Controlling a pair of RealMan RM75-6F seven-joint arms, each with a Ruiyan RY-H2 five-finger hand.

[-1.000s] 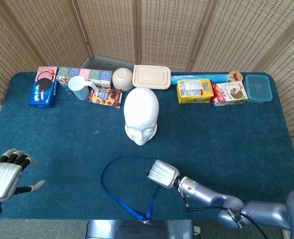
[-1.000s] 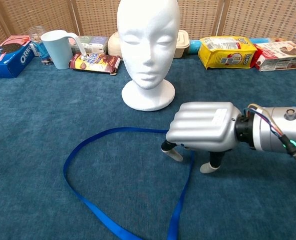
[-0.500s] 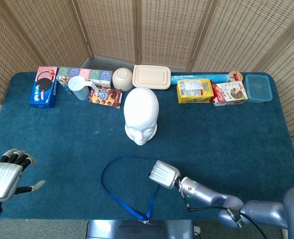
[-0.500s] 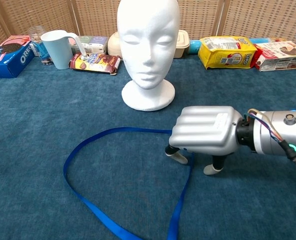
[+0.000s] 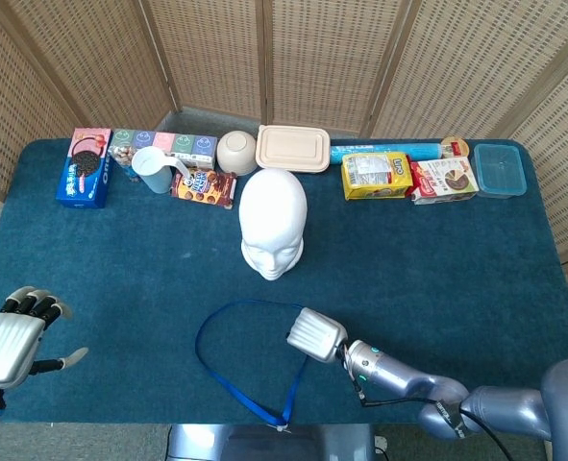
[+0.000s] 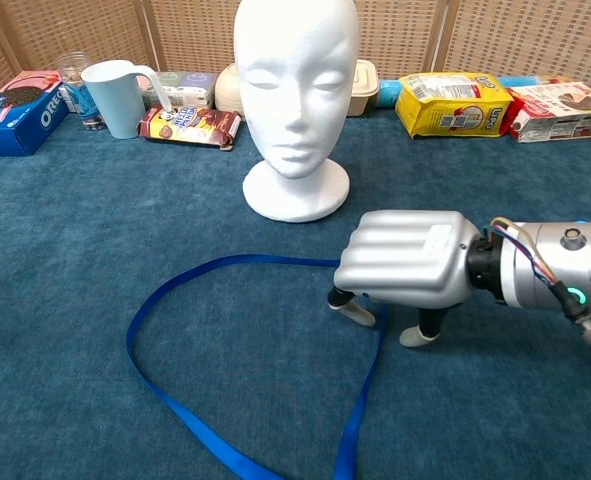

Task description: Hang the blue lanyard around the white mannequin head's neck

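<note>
Carpet (image 5: pixel 437 259) is covering the whole table, and a broad bare stretch is being left open between the back row of goods and the near edge. The blue lanyard (image 5: pixel 228 370) is lying flat in a loop on this stretch, in front of the white mannequin head (image 5: pixel 273 223) and apart from its base; one end is running off toward the near table edge.

Along the back edge, a cookie box (image 5: pixel 84 166), a white cup (image 5: pixel 153 169), a snack packet (image 5: pixel 204 186), a bowl (image 5: pixel 235 151), a lidded tan container (image 5: pixel 293 147), a yellow bag (image 5: pixel 377 175) and a blue tub (image 5: pixel 500 169) are being kept well clear of the head.

The right hand (image 6: pixel 407 258) is being held palm down over the right side of the loop, fingertips (image 6: pixel 353 311) pointing to the carpet beside the strap; the strap is not being pinched. The left hand (image 5: pixel 11 338) is hovering at the near left corner, its fingers spread and holding nothing.
</note>
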